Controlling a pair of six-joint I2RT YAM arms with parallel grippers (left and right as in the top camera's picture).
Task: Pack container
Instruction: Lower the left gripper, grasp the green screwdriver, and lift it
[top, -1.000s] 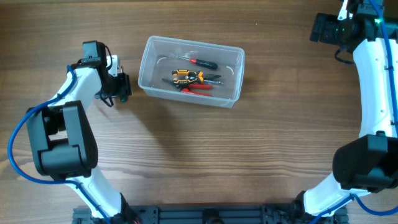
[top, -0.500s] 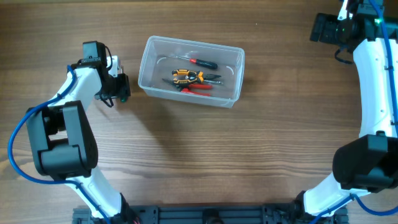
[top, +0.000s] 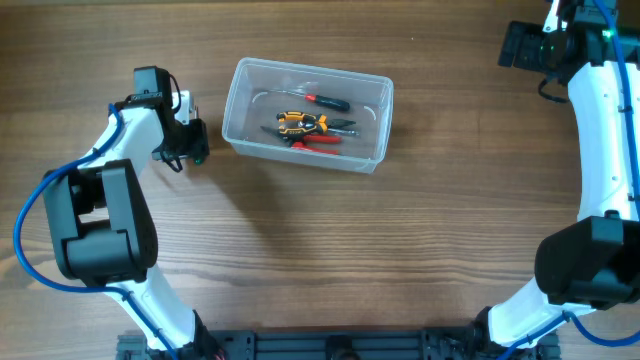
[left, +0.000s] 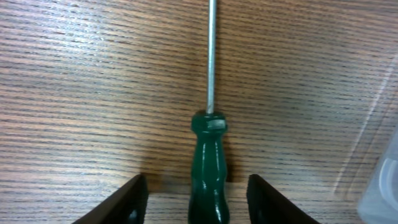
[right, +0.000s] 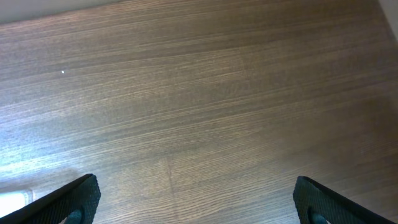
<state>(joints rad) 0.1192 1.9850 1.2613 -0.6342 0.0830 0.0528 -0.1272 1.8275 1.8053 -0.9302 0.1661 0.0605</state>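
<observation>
On the brown wooden desk, from above: clear rectangular plastic container with orange and red pliers inside; left tool just beside its wall; right tool well apart. At the left wrist: jaws part open astride green-handled screwdriver, gripping nothing, lined up for pickup. At the right wrist: jaws wide, holding nothing.

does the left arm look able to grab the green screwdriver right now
Probably yes: the green screwdriver lies on the table between the open fingers of the left gripper, a gap on each side, nothing over it.
</observation>
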